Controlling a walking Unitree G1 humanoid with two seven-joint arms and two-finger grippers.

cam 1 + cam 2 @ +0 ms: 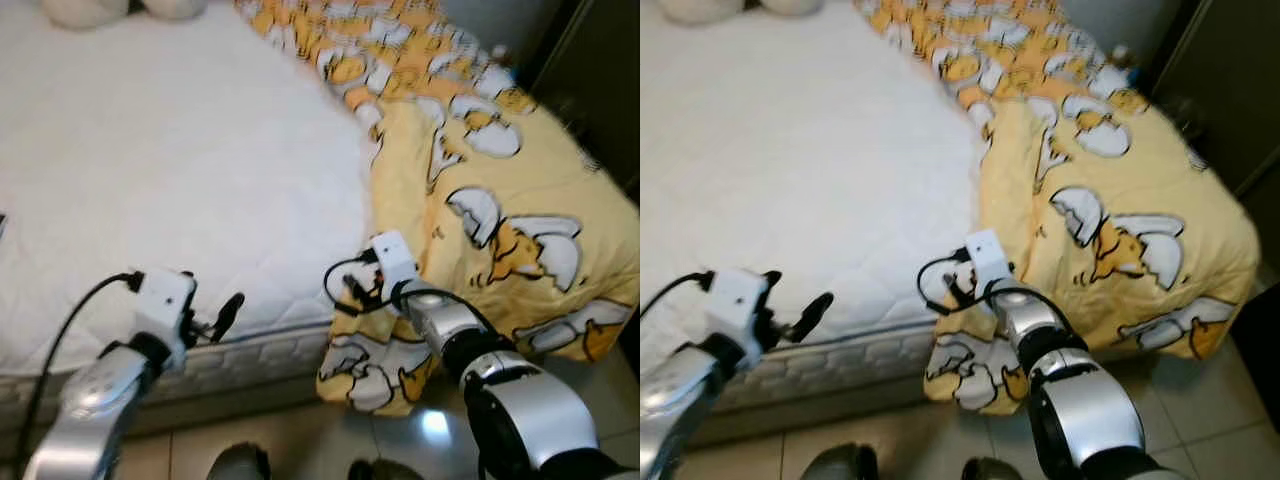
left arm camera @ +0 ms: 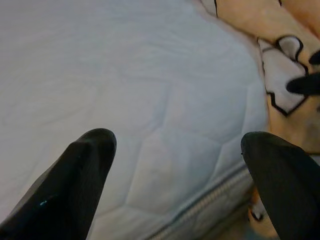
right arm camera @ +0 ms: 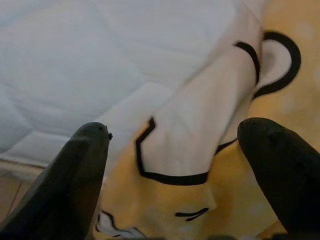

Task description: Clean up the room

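- A bed with a bare white quilted mattress (image 1: 170,170) is seen from above, taking up the left and middle of the scene.
- A yellow blanket (image 1: 500,190) printed with white-and-orange cartoon figures is heaped over the right side of the mattress, from the far edge down to the near right corner.
- The near end of the blanket is draped over the mattress corner and hangs toward the tiled floor (image 1: 300,445).
- The right gripper (image 3: 172,175) is held at the near left edge of the blanket, where cloth meets bare mattress.
- In the right wrist view its two black fingers (image 3: 75,175) are spread wide, with a blanket fold lying between them; nothing is pinched.
- The left gripper (image 2: 180,185) is held just above the near edge of the mattress, left of the blanket.
- Its fingers (image 2: 75,185) are also spread apart, with only quilted mattress between them; nothing is held.
- The two grippers are set apart along the near side of the bed, the left one over white quilting, the right one at the blanket.
- Pale cushions or soft items (image 1: 120,8) are partly seen at the far left edge of the bed; what they are cannot be told.
- Dark furniture (image 1: 600,80) stands at the far right, beyond the blanket.
- Two dark rounded shapes (image 1: 840,462) are seen low on the floor close to the robot; their nature cannot be told.
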